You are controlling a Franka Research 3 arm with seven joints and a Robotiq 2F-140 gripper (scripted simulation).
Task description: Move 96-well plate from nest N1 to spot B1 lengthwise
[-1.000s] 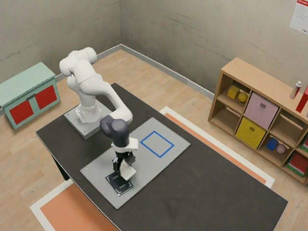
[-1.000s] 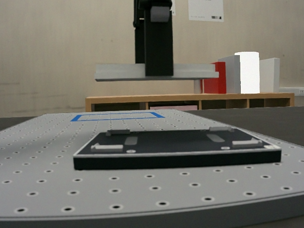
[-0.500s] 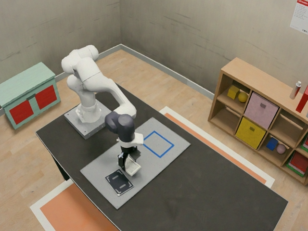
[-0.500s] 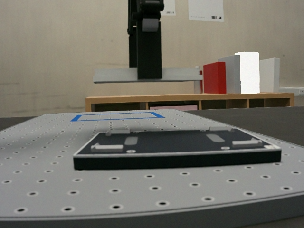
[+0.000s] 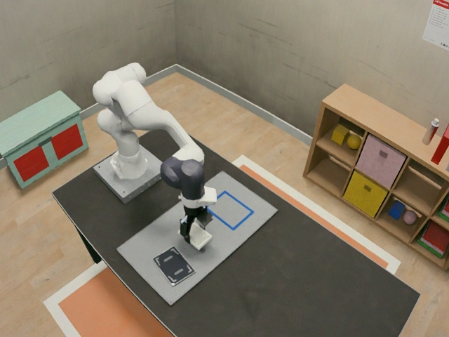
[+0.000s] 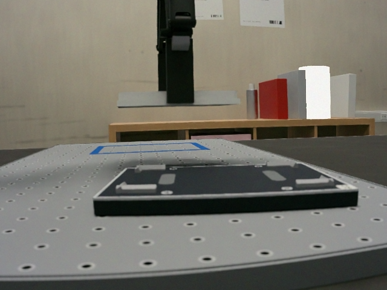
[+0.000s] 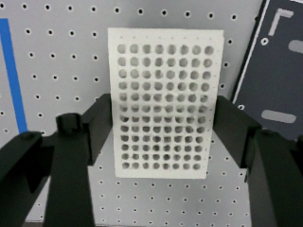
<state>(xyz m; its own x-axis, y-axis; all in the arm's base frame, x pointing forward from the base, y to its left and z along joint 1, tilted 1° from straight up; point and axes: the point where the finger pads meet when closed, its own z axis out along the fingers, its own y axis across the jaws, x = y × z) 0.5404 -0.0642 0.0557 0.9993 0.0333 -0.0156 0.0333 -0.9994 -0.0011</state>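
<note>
My gripper is shut on the white 96-well plate, gripping its two long sides. It holds the plate level in the air above the grey perforated board. In the wrist view the plate sits between the black fingers. In the exterior view the plate hangs well above the board. The black plate nest N1 is empty, and shows in the low view and at the wrist view's right edge. The blue taped outline B1 lies beyond the plate, also visible in the low view.
The robot base stands at the table's back left. A wooden shelf with bins and blocks stands off the table to the right. A green and red chest stands on the floor at the left.
</note>
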